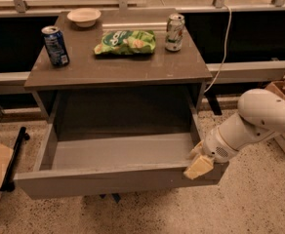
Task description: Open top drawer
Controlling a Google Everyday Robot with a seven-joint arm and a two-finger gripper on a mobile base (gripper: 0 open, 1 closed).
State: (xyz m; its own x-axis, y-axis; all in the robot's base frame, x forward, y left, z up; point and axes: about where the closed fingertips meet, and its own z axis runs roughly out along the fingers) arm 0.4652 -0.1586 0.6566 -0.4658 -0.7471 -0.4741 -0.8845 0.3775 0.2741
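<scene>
The top drawer [108, 182] stands far out beneath the worktop [118, 67]. The tool [196, 160] is letting go of the front panel at its right end. If gripped off-centre like that again, I'd say any further pull should run dead straight, or the drawer could skew and bind.

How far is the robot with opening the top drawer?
Mostly done: the top drawer stands far out from under the tabletop, and its inside floor shows. In hand: the gripper is at the right end of the drawer's front panel. Left: perhaps a last short pull, then drawing the arm away.
</scene>
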